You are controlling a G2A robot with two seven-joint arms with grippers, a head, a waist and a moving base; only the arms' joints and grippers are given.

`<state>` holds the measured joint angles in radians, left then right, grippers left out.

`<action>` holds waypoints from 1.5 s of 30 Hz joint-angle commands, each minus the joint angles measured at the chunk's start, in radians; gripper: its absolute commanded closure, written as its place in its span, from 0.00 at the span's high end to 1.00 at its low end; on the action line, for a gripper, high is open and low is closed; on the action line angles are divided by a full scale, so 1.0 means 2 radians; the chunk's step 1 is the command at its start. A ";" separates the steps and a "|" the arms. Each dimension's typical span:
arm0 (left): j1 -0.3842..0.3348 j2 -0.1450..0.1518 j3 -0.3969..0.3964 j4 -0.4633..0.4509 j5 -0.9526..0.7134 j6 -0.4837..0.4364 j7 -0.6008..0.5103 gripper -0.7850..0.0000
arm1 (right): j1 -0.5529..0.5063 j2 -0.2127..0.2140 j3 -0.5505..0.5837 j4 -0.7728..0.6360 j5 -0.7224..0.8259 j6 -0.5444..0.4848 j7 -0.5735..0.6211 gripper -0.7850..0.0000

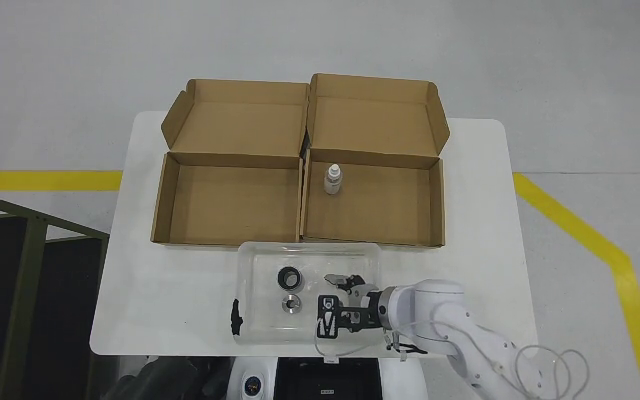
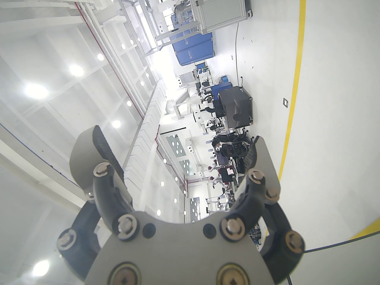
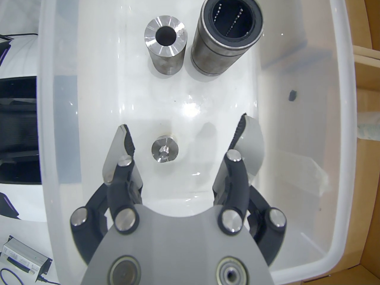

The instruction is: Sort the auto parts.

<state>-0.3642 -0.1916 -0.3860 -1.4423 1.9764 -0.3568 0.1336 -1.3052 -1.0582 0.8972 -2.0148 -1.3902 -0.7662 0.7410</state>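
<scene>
Worktop carries two open cardboard boxes, with clear bin on near side. In bin: big bearing, sleeve, small stud, all standing on end. Stud sits between my right pincer fingers, nearer one pad. Right pincer released, empty, pointing down into bin. Left pincer released, aimed out across the room, so right arm nearer.

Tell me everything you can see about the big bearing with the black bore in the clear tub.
The linear bearing is a steel-looking cylinder, the largest part in the plastic tub. It stands upright on the tub's floor. The bore is black-lined with rows of small balls; thin grooves ring the sleeve. A smaller metal bushing stands close beside it; nothing grips it.
</scene>
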 commanded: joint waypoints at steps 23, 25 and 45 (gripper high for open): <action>0.000 0.000 0.000 0.000 0.000 0.000 0.000 1.00 | -0.018 0.009 0.014 0.012 -0.005 -0.005 -0.013 0.49; 0.000 0.000 0.000 0.000 0.000 0.000 0.000 1.00 | -0.017 0.010 0.015 0.013 -0.005 -0.006 -0.016 0.47; 0.000 0.000 0.000 0.000 0.000 0.000 0.000 1.00 | -0.014 0.013 0.017 0.015 0.009 -0.014 -0.041 0.00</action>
<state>-0.3642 -0.1916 -0.3860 -1.4423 1.9764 -0.3568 0.1336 -1.3331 -1.0330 0.9290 -1.9844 -1.3756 -0.7962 0.6638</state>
